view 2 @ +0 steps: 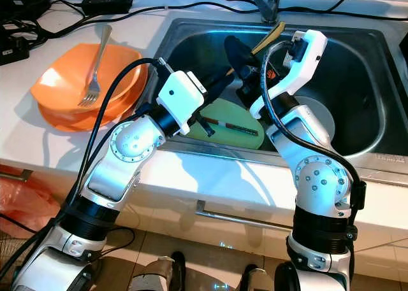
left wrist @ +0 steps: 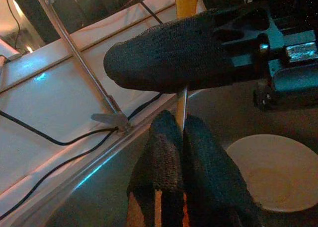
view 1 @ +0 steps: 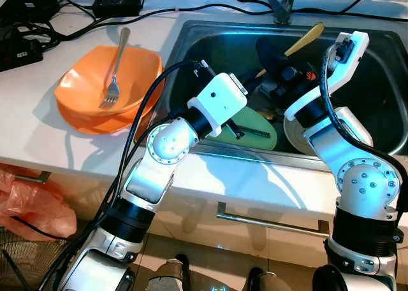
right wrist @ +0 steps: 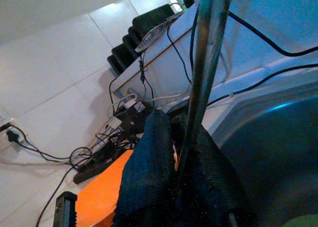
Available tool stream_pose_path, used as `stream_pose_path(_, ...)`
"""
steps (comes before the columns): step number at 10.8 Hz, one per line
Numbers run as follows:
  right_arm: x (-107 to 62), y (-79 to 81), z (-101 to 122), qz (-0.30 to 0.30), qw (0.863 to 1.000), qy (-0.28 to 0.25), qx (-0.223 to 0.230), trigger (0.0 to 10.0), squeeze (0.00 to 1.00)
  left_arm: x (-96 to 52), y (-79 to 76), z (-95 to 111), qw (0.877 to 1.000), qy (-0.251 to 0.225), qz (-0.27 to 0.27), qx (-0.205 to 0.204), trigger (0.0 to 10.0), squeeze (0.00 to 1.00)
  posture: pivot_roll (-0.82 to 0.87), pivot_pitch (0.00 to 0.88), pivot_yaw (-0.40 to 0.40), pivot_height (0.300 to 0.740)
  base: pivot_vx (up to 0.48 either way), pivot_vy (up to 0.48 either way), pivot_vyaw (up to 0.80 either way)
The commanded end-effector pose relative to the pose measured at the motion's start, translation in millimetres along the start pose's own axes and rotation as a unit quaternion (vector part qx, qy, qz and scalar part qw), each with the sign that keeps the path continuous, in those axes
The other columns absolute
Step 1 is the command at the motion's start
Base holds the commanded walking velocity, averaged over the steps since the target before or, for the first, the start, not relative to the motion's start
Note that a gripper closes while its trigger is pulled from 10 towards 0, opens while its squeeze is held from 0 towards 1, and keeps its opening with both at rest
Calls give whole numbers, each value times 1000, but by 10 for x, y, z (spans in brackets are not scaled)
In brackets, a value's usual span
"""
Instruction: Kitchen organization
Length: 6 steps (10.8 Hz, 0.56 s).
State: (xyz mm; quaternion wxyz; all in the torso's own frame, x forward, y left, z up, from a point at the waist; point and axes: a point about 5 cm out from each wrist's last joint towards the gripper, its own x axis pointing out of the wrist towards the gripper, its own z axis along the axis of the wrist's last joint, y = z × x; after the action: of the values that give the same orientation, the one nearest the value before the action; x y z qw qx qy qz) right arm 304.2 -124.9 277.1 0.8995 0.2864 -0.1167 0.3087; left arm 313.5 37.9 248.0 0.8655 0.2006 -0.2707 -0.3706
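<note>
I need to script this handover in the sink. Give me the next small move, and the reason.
Probably open the right gripper and back it off. Both grippers look shut on the same wooden-handled utensil inside the sink. The left gripper pinches its thin shaft, so it could likely lift it out alone.

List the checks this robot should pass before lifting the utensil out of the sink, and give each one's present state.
1. Left tool shut on the shaft of the wooden-handled utensil: ok.
2. Right tool clear of the lift path: not ok, it is shut on the utensil too.
3. Utensil's working end free of the white plate: cannot tell, hidden.
4. Orange bowls on the counter free to receive it: not ok, a fork lies inside.
</note>
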Motion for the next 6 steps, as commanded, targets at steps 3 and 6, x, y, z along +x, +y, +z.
stream_pose_path(3,-30,-55,-17,-19,1000,5,-2,2667,0,-2,27,61,1000,-14,3,6,10000,1000,83,192,96,740,0,0,0)
stream_pose_path(6,-18,-68,-12,-25,1000,4,-3,10000,0,-2,23,71,1000,-16,1,4,10000,1000,85,197,93,740,0,0,0)
